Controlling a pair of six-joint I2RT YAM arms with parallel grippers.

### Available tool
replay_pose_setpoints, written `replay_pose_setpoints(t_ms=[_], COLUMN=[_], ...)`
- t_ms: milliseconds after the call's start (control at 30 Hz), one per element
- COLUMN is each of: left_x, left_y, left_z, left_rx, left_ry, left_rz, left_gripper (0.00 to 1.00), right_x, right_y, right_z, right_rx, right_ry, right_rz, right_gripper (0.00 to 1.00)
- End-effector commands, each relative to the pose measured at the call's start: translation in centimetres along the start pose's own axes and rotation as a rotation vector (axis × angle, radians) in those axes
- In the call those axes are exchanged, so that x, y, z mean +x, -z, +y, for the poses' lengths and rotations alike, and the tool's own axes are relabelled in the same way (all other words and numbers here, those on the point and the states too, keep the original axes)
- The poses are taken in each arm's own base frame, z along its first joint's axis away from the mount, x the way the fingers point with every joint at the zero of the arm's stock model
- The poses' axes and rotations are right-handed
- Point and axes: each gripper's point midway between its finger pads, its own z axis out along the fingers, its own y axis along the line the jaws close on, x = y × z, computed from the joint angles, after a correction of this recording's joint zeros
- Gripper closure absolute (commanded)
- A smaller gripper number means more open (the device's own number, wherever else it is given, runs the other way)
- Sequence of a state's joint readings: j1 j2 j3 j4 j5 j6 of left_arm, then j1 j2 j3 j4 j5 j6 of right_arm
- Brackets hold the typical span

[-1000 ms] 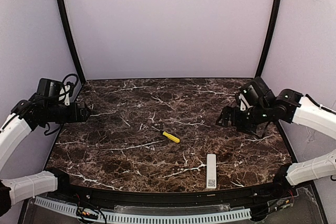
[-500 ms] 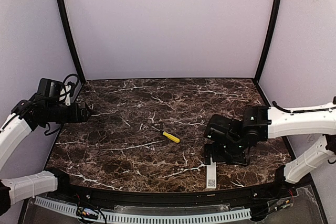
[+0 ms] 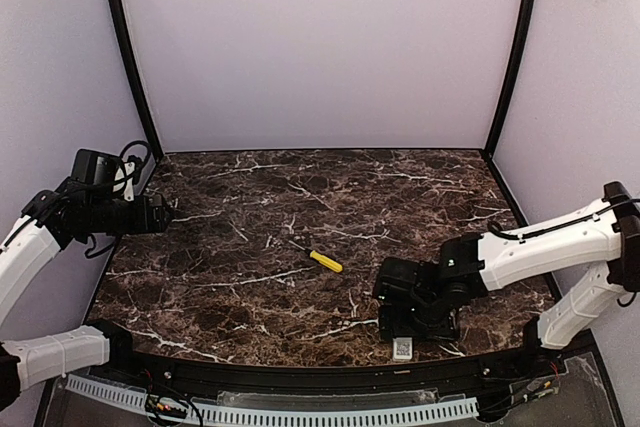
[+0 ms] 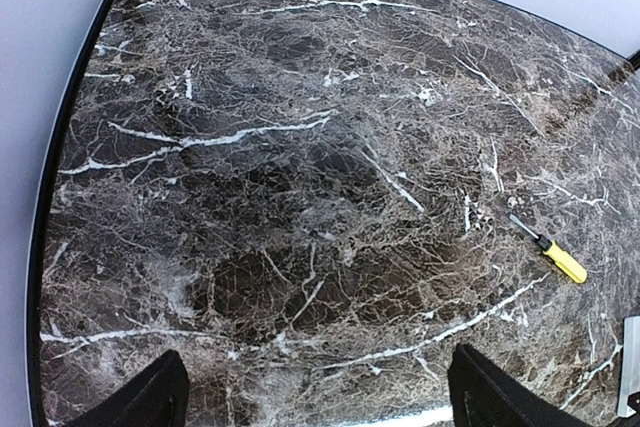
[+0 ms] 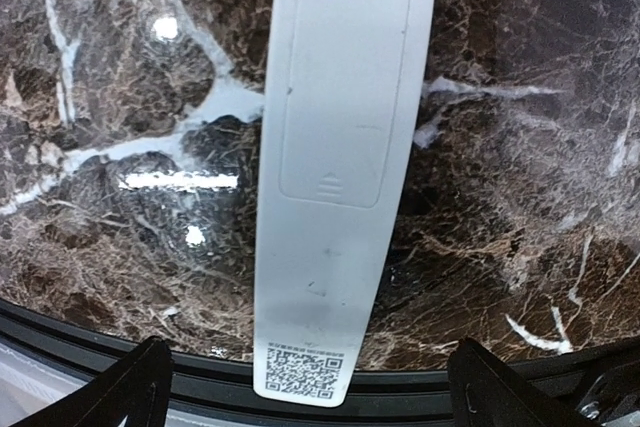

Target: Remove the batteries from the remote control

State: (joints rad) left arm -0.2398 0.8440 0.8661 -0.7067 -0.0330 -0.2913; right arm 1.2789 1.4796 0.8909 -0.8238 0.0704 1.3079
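Near the desk's near edge, right of the middle, a slim white rectangular plastic remote control (image 5: 340, 177) lies back up on the dark brown, white-veined marble desk (image 3: 250, 207). Its end with the small QR-code sticker reaches over the desk's black near rim. The battery cover on its back is closed, with a small arrow mark showing.

The right tool (image 5: 320, 397) hovers directly above the remote, fingers wide apart. One finger is on each side of the sticker end and neither touches it.

The left tool (image 4: 320, 407) hangs over the desk's left edge, fingers also wide apart and holding nothing.

A small screwdriver with a yellow handle (image 3: 323, 260) lies near the middle of the desk, well apart from both tools.
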Motion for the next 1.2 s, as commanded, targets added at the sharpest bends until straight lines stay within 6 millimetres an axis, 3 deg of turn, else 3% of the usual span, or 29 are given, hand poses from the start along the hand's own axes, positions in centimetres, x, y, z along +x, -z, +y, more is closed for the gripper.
replay_pose_setpoints(t_ms=[0, 400, 667, 1167], left_x=[0.7, 0.8, 0.9, 1.1], left_y=[-0.5, -0.7, -0.8, -1.4], left_z=[0.5, 0.5, 0.5, 0.5], left_rx=[-0.024, -0.027, -0.030, -0.031], left_ry=[-0.004, -0.004, -0.004, -0.005], left_rz=[0.020, 0.028, 0.031, 0.051], left_gripper=[0.10, 0.10, 0.11, 0.11], right_x=[0.5, 0.4, -0.8, -5.0], right_y=[-1.5, -3.8, -4.1, -4.0], right_z=[0.3, 0.0, -0.6, -1.2], right_rx=[-0.001, 0.012, 0.008, 0.025], right_ry=[0.003, 0.010, -0.007, -0.012], right_rz=[0.011, 0.047, 0.051, 0.055], right_gripper=[0.07, 0.28, 0.31, 0.38])
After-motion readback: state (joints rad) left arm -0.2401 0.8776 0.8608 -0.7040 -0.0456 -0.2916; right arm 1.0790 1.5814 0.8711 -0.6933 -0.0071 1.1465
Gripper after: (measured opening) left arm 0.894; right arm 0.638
